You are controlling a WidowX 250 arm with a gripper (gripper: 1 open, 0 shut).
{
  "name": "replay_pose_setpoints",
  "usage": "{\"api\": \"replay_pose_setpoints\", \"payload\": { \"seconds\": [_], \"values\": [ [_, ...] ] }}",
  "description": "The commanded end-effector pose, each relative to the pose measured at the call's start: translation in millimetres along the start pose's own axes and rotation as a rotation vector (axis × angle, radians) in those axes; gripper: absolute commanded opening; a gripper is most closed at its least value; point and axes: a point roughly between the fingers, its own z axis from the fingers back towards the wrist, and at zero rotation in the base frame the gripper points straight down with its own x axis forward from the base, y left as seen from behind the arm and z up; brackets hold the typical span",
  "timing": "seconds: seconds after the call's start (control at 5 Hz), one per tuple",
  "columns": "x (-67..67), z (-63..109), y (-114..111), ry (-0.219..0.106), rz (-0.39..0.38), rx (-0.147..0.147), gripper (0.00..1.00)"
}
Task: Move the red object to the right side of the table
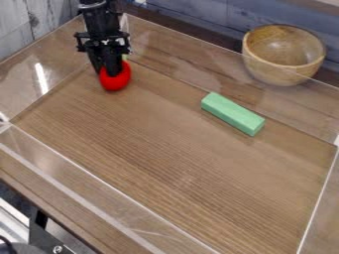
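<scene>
Arm: one robot arm, black, comes down from the top left of the view and points steeply downward.
Gripper: one gripper [111, 65], black, with two fingers. The fingers are closed tightly on the top part of the red object, one finger on each side of it.
Red object: one red object [117, 77], small, glossy and oval. It is in the far left part of the table, near the left acrylic wall. The upper part is hidden between the fingers, only the lower red body and a bit of the green top are visible. If it touches the wood or is a little above it, I cannot tell from this view.
Green block: one green block [232, 112], flat and rectangular. It lies flat on the wood, turned diagonally, in the right half of the table, well apart from the red object.
Bowl: one wooden bowl [282, 54], round and upright, in the far right corner. It stands beyond the green block, near it but not touching. Nothing is visible inside.
Table: one table [172, 169], brown with wood grain. The near half of the surface carries no objects.
Walls: low clear acrylic walls [54, 193] go around the tabletop; the left, the near and the right one are visible by their edges and reflections.
Count together: three loose things on the table, one gripper, one arm.
</scene>
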Motion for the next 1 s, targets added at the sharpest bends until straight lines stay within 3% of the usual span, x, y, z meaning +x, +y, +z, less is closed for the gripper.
{"api": "replay_pose_setpoints", "payload": {
  "seconds": [0.0,0.2,0.4,0.8],
  "values": [
    [-4.9,48.2,-16.7,-0.072,-0.04,0.016,0.0],
    [-13.3,68.2,-31.5,-0.069,-0.079,-0.001,0.0],
    [-20.2,77.4,-47.5,-0.058,-0.129,-0.01,0.0],
    [-30.7,83.3,-76.2,-0.021,-0.186,-0.03,0.0]
  ]
}}
